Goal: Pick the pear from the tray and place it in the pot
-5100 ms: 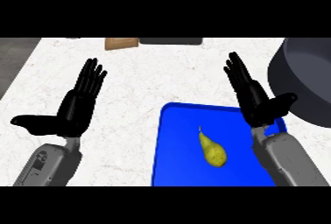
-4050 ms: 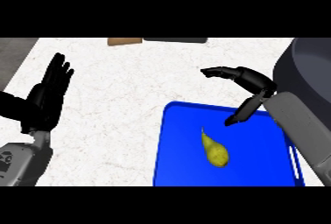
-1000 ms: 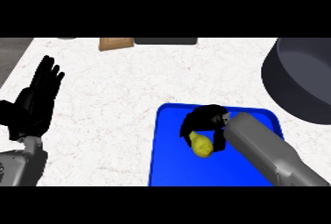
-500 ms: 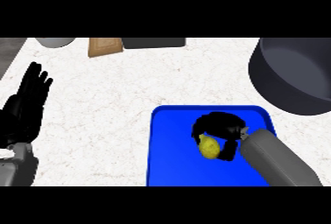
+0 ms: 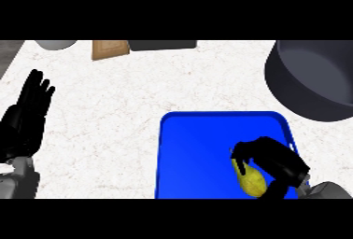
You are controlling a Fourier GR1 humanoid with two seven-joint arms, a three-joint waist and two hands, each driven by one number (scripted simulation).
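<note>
On the white speckled counter (image 5: 138, 107) sits a blue tray (image 5: 200, 154), down near the bottom of the view and a bit to the right. The right hand (image 5: 276, 161) is over the tray's right side. Its black fingers are bent round a yellow-green pear (image 5: 251, 182), and the thumb shows below the pear on the other side, so the hand has hold of the fruit. The top of the pear is tucked under the fingers, and its fat bottom end pokes out toward the lower edge of the view. From above you cannot tell if the pear is touching the tray or is just over it. A bit of the grey forearm (image 5: 331, 191) shows in the bottom right corner.

The big dark grey pot (image 5: 314, 79) is at the top right, partly cut off by the edge of the view. Its near rim is just beside the tray's far right corner. The pear is not in the pot.

The left hand (image 5: 27, 121) is at the left edge, open, with straight fingers pointing up. It holds nothing.

Along the far edge of the counter are a grey round thing (image 5: 56, 44), a brown board (image 5: 110, 49) and a dark flat thing (image 5: 162, 45).
</note>
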